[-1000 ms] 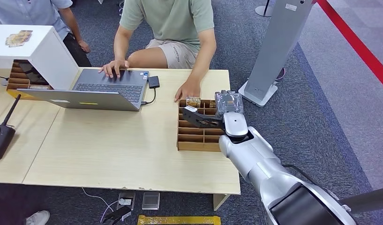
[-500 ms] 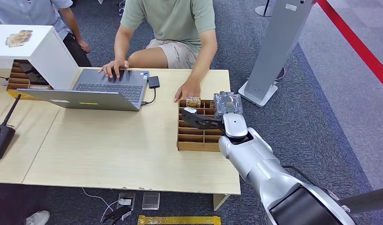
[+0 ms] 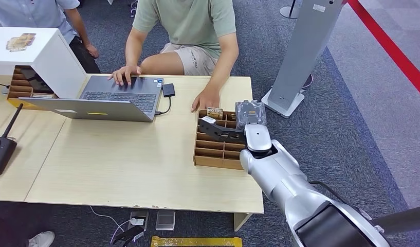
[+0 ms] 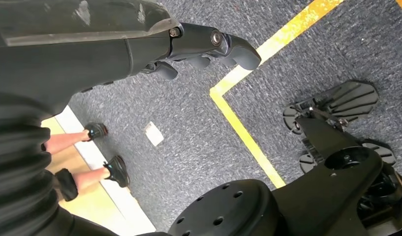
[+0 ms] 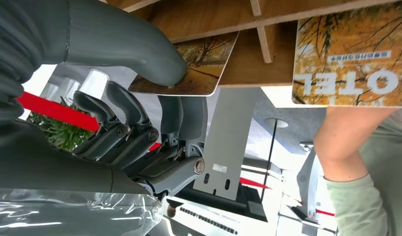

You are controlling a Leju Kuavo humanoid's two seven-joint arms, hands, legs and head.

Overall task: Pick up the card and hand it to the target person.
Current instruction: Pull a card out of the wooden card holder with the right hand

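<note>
R hand [image 5: 154, 98] now pinches a card [image 5: 199, 64] w/ thumb, lifting it off the divider box [image 3: 210, 152] at desk's far right edge; box has shifted slightly. Next: pass to person [image 3: 189, 31]. L hand [image 4: 203, 44] hangs slack, holding nothing.

Pale wooden table [image 3: 120, 164] bearing laptop [image 3: 102, 98], cardboard divider tray [image 3: 218, 154], white box [image 3: 40, 54].

Glossy silver right arm [image 3: 279, 177], dark grey ribbed-cover right hand [image 3: 220, 131], clear plastic wrap at wrist.
</note>
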